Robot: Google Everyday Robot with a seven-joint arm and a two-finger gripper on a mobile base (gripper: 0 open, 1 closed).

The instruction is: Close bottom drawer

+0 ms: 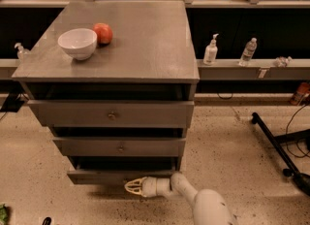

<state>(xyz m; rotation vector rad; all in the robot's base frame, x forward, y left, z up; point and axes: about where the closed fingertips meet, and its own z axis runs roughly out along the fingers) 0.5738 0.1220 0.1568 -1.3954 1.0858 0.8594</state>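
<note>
The grey cabinet (121, 56) has three drawers. The bottom drawer (104, 176) has the narrowest front and stands almost pushed in, only a thin strip of its dark inside showing above the front. My gripper (131, 186) is at the bottom of the view, pressed against the middle of that drawer's front, with the white arm (193, 197) reaching in from the lower right. The drawer's knob is just by the gripper's fingertips.
The middle drawer (120, 147) and top drawer (111, 115) stand slightly out. A white bowl (77, 42) and a red apple (102, 33) sit on the cabinet top. Bottles (210, 50) stand on a ledge at the right. A black stand leg (276, 146) lies on the floor at the right.
</note>
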